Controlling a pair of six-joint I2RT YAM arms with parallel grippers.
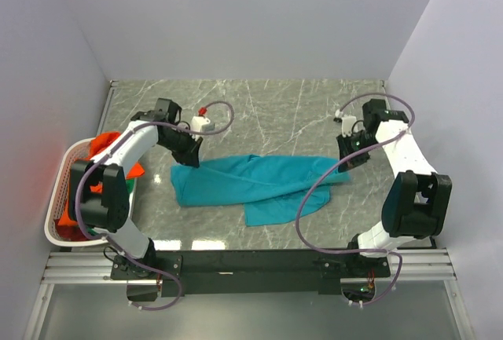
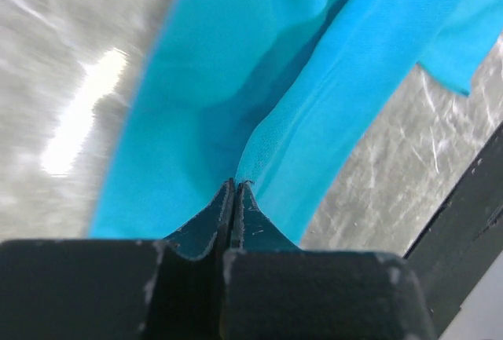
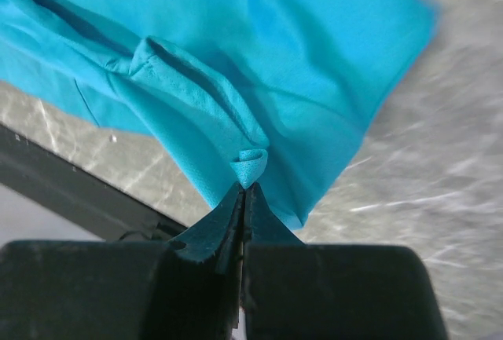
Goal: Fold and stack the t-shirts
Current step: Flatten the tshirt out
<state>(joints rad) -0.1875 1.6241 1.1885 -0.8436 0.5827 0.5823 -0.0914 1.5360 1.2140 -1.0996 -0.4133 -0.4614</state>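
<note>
Top external view: the teal shirt (image 1: 251,183) lies bunched in a long crooked band across the middle of the table (image 1: 275,112), running from 9 to 3 o'clock, with one flap sagging toward 6. It has not yet been folded or even spread flat.

The left fingers (image 2: 233,199) are pressed together on a ridge of cloth at the shirt's 9 o'clock end. The right fingers (image 3: 242,202) are likewise closed, pinching a small curl of hem at the 3 o'clock end. Both wrist views show teal fabric caught right at the tips, so each arm has a hold on the same garment, and the two holds are well apart.

An orange shirt (image 1: 102,148) hangs over the rim of the basket (image 1: 55,199) at the table's 9 o'clock edge, waiting its turn.

The step in hand looks like taking hold in order to spread the shirt. The next move probably calls for lifting both ends together and drawing them apart toward 9 and 3, so the twisted middle drops open, then laying the cloth down flat. Uneven lifting could let the thin pinches slip or leave the flap at 6 folded under.

No brand, label or print can be read on the shirts, the basket or the arms.
</note>
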